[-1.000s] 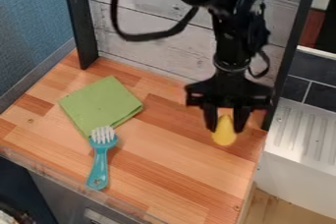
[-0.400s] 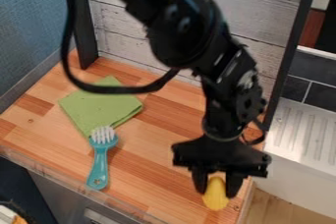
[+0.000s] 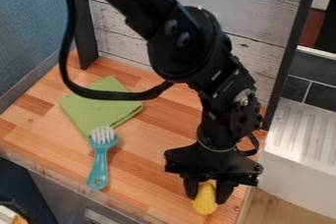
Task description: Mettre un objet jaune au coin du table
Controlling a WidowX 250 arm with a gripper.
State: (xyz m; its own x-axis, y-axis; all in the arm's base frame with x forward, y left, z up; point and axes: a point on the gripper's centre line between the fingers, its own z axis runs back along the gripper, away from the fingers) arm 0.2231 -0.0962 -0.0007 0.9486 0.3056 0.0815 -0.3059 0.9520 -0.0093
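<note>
The gripper [image 3: 207, 196] is clamped on the yellow thing [image 3: 205, 207], which pokes out below its fingertips. The right edge of the table [image 3: 151, 169] is just beside it; left of it lie the brush [image 3: 99, 164] and, farther back, the cloth [image 3: 98, 110].

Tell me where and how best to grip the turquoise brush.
Likely mid-handle, from above, closing across its narrow width: the turquoise brush lies flat, its handle long and slim, with the white bristles out of the way at the head.
</note>
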